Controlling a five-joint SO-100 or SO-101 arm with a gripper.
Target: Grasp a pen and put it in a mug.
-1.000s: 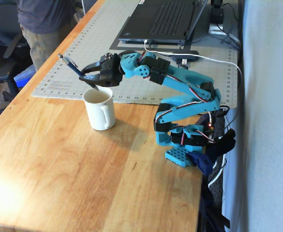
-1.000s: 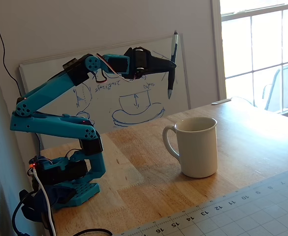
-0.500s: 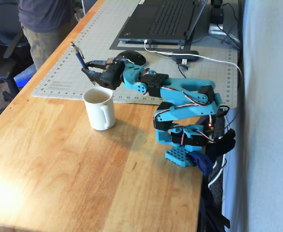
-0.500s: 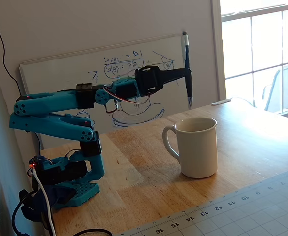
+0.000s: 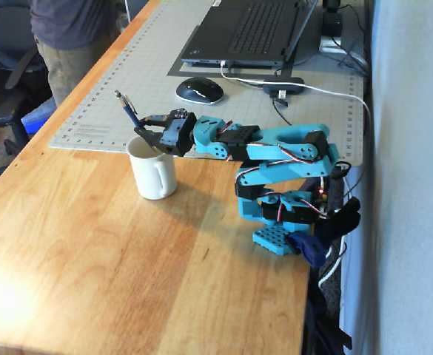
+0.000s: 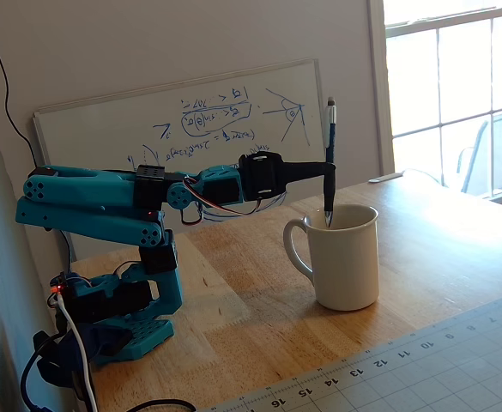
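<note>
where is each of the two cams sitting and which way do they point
A fixed view: high off the table's near end, looking down along the wooden table toward the laptop and mouse; whole arm from base to gripper shows.
Another fixed view: low at table height on the cutting mat side, facing the whiteboard and window; the whole arm shows side-on.
Shared: the mug, the pen held upright with its tip in the mug's mouth, the arm.

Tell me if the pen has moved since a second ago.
Yes. The pen, held in the gripper, has come down toward the mug; its tip now sits inside the rim, where before it hung above the mug.
</note>
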